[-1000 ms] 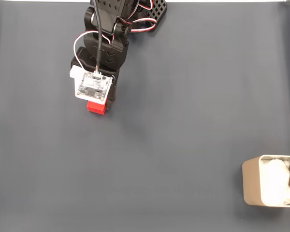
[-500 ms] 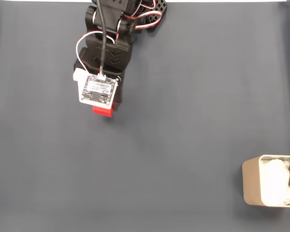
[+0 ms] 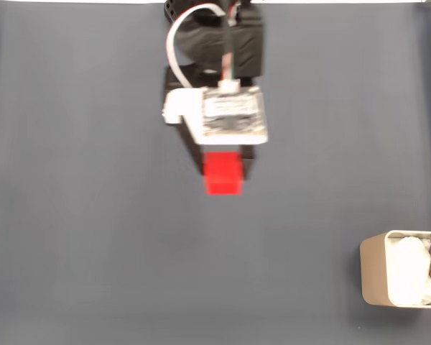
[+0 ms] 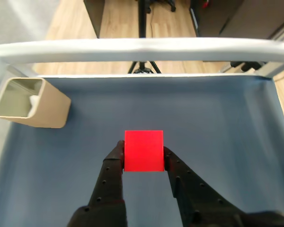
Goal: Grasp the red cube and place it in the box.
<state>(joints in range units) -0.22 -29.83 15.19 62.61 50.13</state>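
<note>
In the wrist view we saw the gripper closed on the red cube, one black finger pressed against each side face, the cube raised above the dark grey table. The beige box stood well apart, toward the upper left of that view. In the fixed view, the blurred arm reached down from the top edge, the red cube showed just below its white camera board, and the box sat far off at the lower right edge.

You see a matt red cube, a matt black plastic end effector, a smooth beige box, and dull grey-blue desk covering.
</note>
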